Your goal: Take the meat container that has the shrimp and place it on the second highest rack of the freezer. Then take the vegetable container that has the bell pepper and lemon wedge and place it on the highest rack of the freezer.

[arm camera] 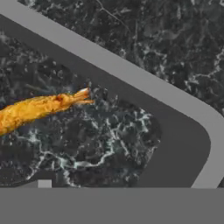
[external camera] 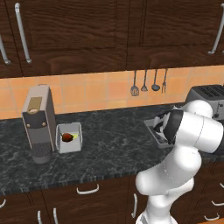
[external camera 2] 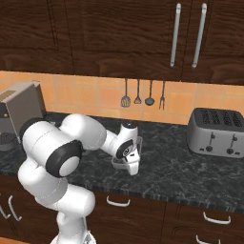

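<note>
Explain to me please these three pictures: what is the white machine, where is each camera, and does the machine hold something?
The white machine is a robot arm on a base that can drive, in a rendered kitchen. Two cameras sit on that base, behind the arm to its left and right. The third sits on the hand and looks down along the gripper.

On the dark counter stand a coffee machine, a toaster and two trays. The left tray holds a bell pepper and a lemon wedge. The hand is at the other tray, which holds a shrimp.

Whether the gripper holds anything cannot be told.
</note>
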